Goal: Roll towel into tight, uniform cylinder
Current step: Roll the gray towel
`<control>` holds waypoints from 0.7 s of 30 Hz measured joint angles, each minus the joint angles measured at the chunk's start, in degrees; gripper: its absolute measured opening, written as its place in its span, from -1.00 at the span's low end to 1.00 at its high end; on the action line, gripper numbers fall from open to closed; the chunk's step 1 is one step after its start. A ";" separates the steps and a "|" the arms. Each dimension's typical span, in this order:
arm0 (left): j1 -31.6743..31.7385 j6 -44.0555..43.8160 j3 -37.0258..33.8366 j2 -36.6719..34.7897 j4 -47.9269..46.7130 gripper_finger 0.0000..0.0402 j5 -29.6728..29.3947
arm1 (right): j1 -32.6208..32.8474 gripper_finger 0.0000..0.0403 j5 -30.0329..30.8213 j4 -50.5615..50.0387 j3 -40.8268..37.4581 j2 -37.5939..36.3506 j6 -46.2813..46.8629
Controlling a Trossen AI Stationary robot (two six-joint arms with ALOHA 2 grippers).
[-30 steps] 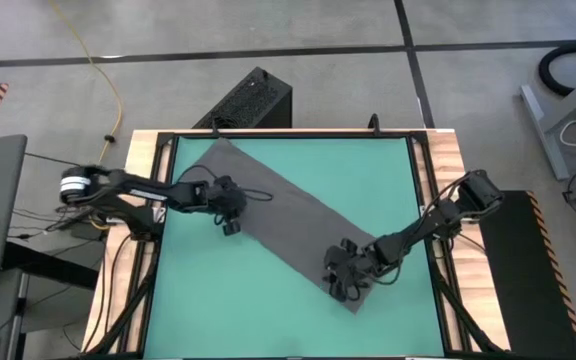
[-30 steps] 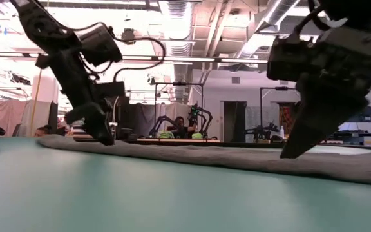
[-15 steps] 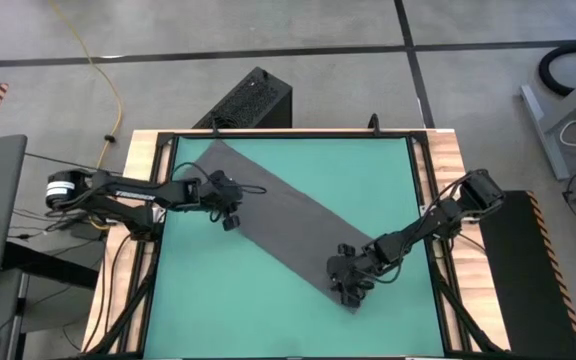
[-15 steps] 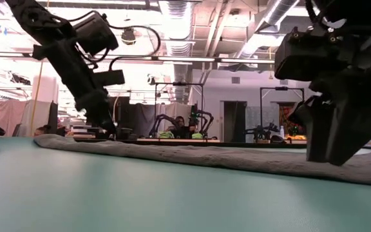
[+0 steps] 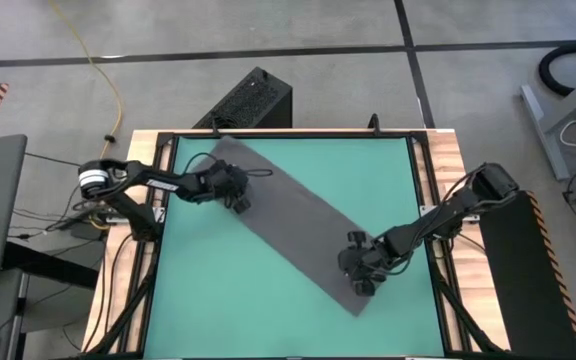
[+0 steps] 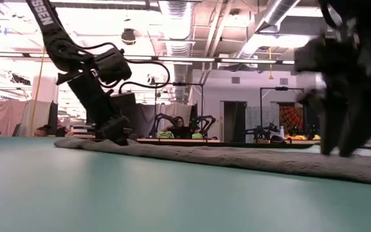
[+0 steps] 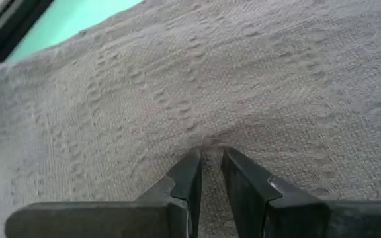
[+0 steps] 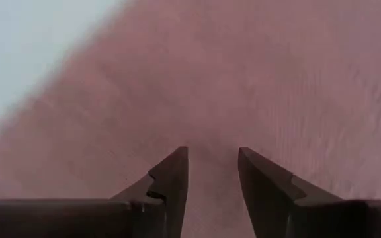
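Note:
The dark grey towel (image 5: 290, 222) lies flat on the green table as a long strip, slanting from the far left to the near right. My left gripper (image 5: 238, 202) is down on its far-left part, nearly shut, with cloth puckered at the tips (image 7: 210, 153). My right gripper (image 5: 360, 283) is down at the strip's near-right end, its fingers a little apart (image 8: 212, 155). In the low view the towel (image 6: 237, 157) shows as a low grey band, with my left gripper (image 6: 118, 136) and my right gripper (image 6: 340, 149) on it. No white tag shows. My left gripper pinches a small pucker of the towel's top surface (image 7: 208, 140) between its two fingertips, coming slanting down from the table's left. The cloth around it lies flat on the table. My right gripper sets its two parted fingertips (image 8: 177, 162) down on the towel's near-right end (image 8: 211, 135) from above. The cloth there lies flat.
A black frame (image 5: 288, 133) and wooden side strips (image 5: 448, 180) border the green mat (image 5: 218, 290). Bare mat lies at the near left and the far right (image 5: 368, 180). A black box (image 5: 253, 100) stands on the floor beyond the far edge.
My left gripper has gone toward the table's far edge, from the towel's near-side edge onto the cloth. My right gripper has gone a little toward the table's right edge. The towel's far-left end has shifted slightly toward the right; the strip stays flat.

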 joint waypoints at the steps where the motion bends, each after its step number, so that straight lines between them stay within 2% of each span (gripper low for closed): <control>1: 0.74 1.35 0.79 0.41 0.16 -0.72 0.44 | -0.24 -0.24 -0.03 1.23 -1.53 0.10 0.88; 6: 4.25 5.99 5.09 0.61 -1.09 -0.72 2.12 | -0.15 -0.30 -1.11 15.85 -7.61 -0.05 6.83; 9: 5.42 7.27 8.14 0.75 -2.45 -0.72 3.65 | 0.73 -0.33 -3.22 28.28 -9.60 0.61 7.12; 12: 5.30 5.98 10.92 -0.66 -2.80 -0.72 10.99 | 1.50 -0.34 -5.24 36.16 -8.98 0.32 3.18; 16: 1.48 5.00 11.85 -2.68 -0.88 -0.72 26.04 | 0.87 -0.34 -5.22 33.61 -7.82 -0.45 1.35; 18: -1.87 4.53 11.87 -3.07 -0.36 -0.72 28.54 | 0.31 -0.34 -5.35 31.72 -7.29 -1.51 1.36; 21: -8.04 3.81 11.20 -2.73 -1.26 -0.72 28.31 | -0.42 -0.34 -7.45 29.49 -6.33 -3.39 1.30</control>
